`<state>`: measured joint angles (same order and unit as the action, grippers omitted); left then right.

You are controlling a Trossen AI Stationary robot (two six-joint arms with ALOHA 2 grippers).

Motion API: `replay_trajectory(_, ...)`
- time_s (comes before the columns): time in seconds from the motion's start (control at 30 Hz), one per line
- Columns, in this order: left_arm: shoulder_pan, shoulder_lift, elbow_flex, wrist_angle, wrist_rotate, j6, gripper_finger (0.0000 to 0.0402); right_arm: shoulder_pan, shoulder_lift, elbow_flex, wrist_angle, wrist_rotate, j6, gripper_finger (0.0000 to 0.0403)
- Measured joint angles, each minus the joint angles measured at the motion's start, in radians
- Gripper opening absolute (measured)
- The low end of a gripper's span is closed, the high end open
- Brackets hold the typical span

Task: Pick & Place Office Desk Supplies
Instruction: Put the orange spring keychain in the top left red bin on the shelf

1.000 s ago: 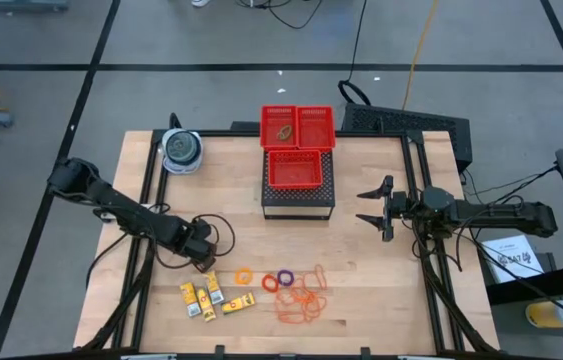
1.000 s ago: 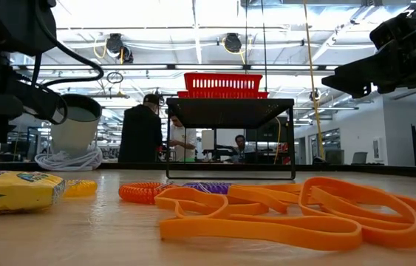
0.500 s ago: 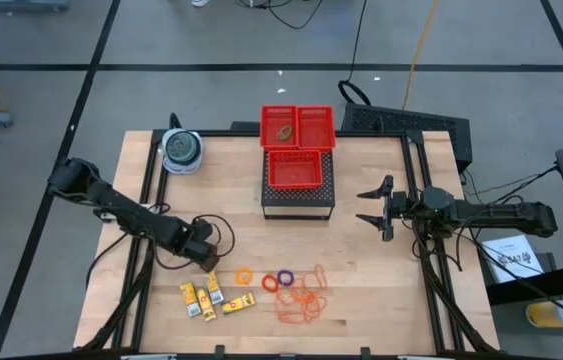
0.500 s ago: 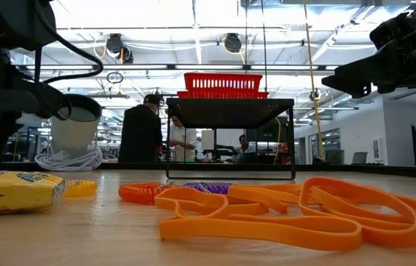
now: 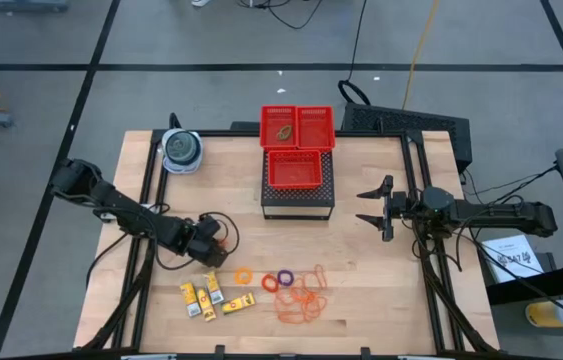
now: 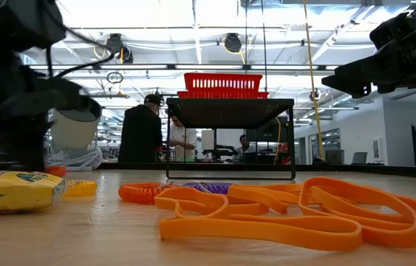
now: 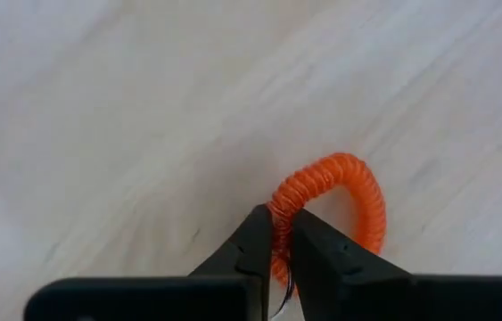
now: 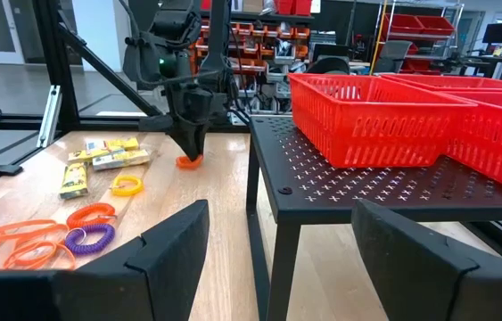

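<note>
Pinching an orange ring (image 7: 340, 201) in the left gripper (image 5: 219, 238), tips squeezed together on the ring's near edge, ring tilted and moving along with the claw; sitting on the left side of the table (image 5: 381, 300), well apart from the red baskets (image 5: 298, 145) up on the black stand (image 5: 298, 200); needing to go up and across to the right to reach them, probably; waiting nearby, between the arms, the other supplies: yellow packets (image 5: 211, 297), a yellow ring (image 5: 244, 275), a purple ring (image 5: 285, 277) and the orange rubber bands (image 5: 301, 298); hanging on the far right, the right gripper (image 5: 373, 206), fingers wide apart, holding nothing, farther from the ring than the left one.

Hiding part of the ring behind the claw tips in the left wrist view; showing only a small orange speck under the dark arm in the low view; not clear whether the ring is lifted yet or touching the wood.
</note>
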<state>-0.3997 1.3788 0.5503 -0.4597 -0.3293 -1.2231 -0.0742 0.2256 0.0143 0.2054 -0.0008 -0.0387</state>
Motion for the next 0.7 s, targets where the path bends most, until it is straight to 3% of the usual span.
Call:
replay_trajectory(0.43,0.08,-0.005,0.004,0.461,-0.014,0.324,0.0049,0.0,0.0,0.0,0.0,0.0,0.0,0.0267)
replay_trajectory(0.7,0.137,-0.006,0.005,0.859,0.089,0.579,0.0051,0.0,0.0,0.0,0.0,0.0,0.0,0.0267)
